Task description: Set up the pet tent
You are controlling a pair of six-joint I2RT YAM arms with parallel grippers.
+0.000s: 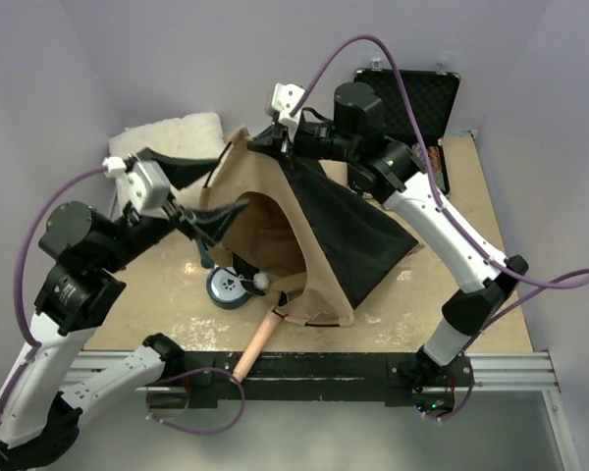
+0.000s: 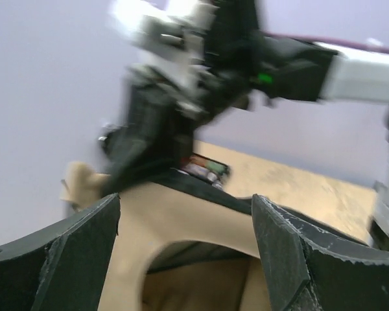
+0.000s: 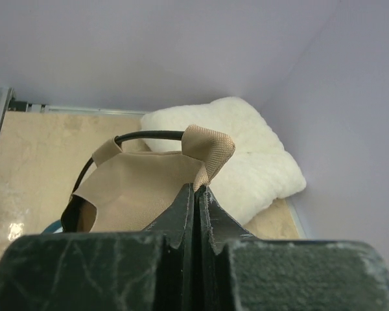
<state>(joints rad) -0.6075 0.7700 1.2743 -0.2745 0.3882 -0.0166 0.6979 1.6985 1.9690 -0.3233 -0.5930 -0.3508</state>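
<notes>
Left gripper (image 1: 226,221) was seen with jaws apart, holding nothing, just beside the pet tent (image 1: 275,186) entrance. Tent was raised mid-table as a pyramid, with its apex tab pinched by the right gripper (image 3: 196,188), clamped tight. Self-support was judged unproven and release outstanding. Pillow (image 1: 177,132) crowded rear-left, case (image 1: 412,93) rear-right. Open room was seen on the table (image 1: 407,294) front-right.

The left arm (image 1: 69,285) rises from its base, folds at the elbow and reaches rightward, the left gripper (image 1: 219,218) with jaws spread wide. The right arm (image 1: 452,235) stretches up and leftward, wrist about level, the right gripper (image 1: 265,142) pinched tight on the peak of the pet tent (image 1: 265,186)
</notes>
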